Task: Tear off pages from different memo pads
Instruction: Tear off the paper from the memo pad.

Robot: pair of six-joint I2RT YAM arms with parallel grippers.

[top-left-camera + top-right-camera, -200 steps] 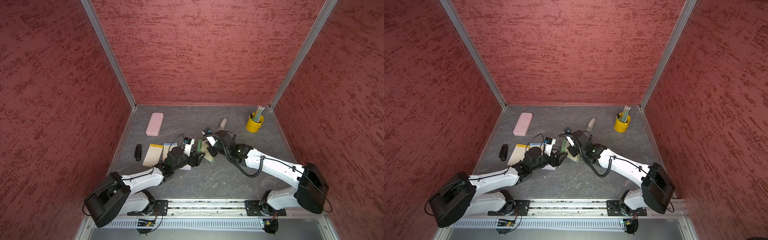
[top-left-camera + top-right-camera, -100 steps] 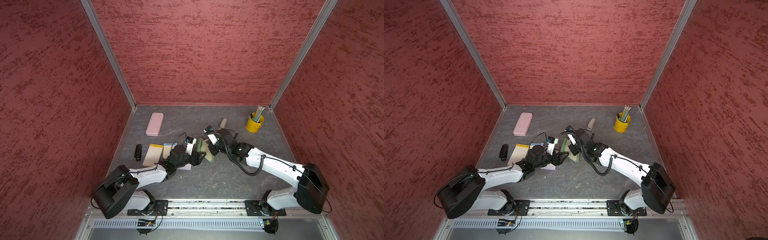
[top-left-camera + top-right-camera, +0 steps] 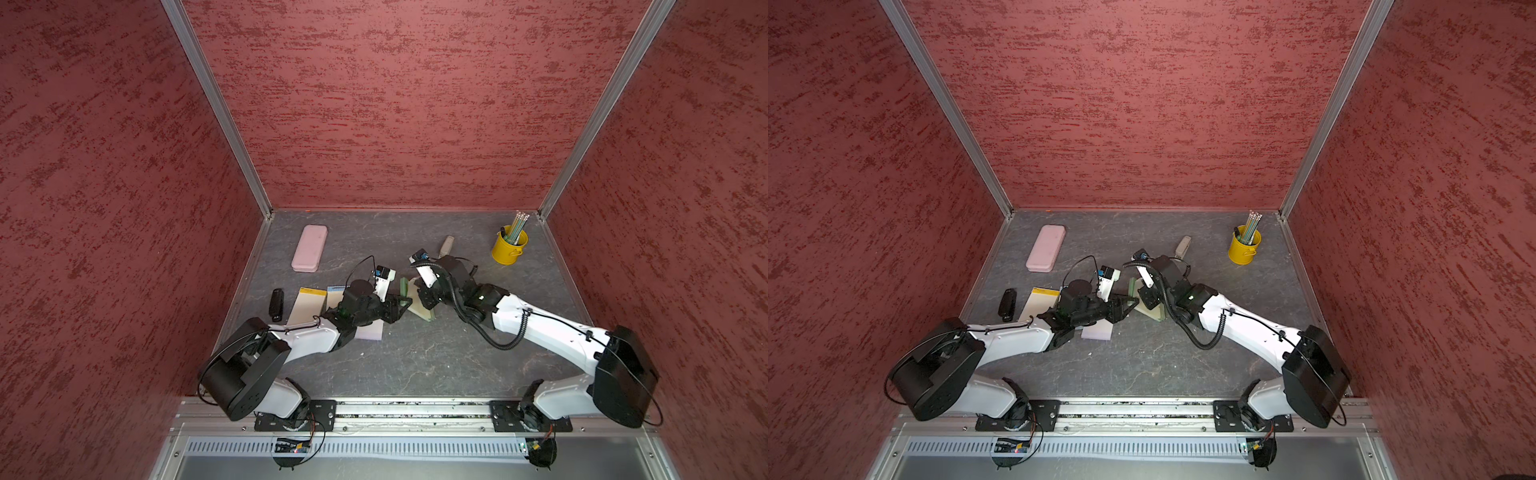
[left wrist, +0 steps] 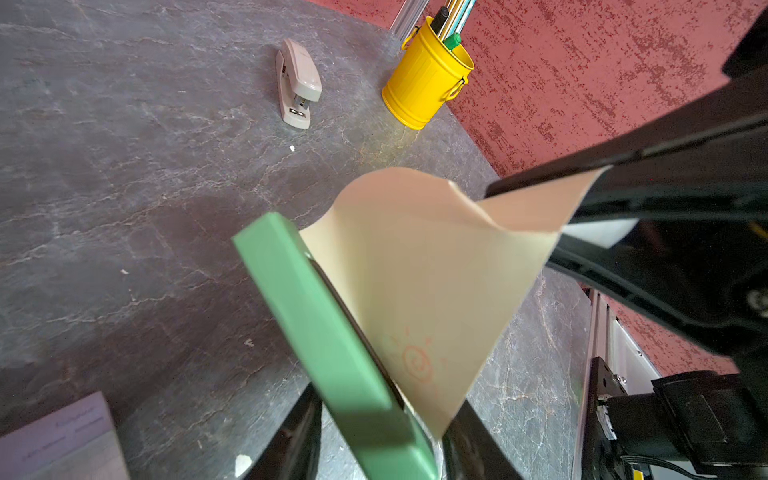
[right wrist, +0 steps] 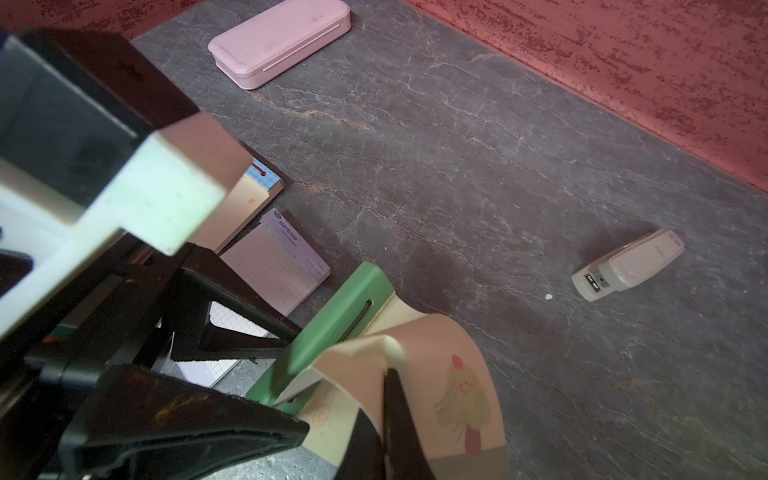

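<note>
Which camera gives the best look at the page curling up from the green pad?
The left wrist view: the cream page curves from the green pad to its pinched corner, sun doodle visible. The right wrist view shows it curled, partly hidden; both top views show just a pale sliver.

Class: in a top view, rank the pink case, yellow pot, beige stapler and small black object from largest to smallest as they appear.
1. pink case
2. yellow pot
3. small black object and beige stapler: nearly alike; the black one lies nearer the camera, so unranked.
</note>
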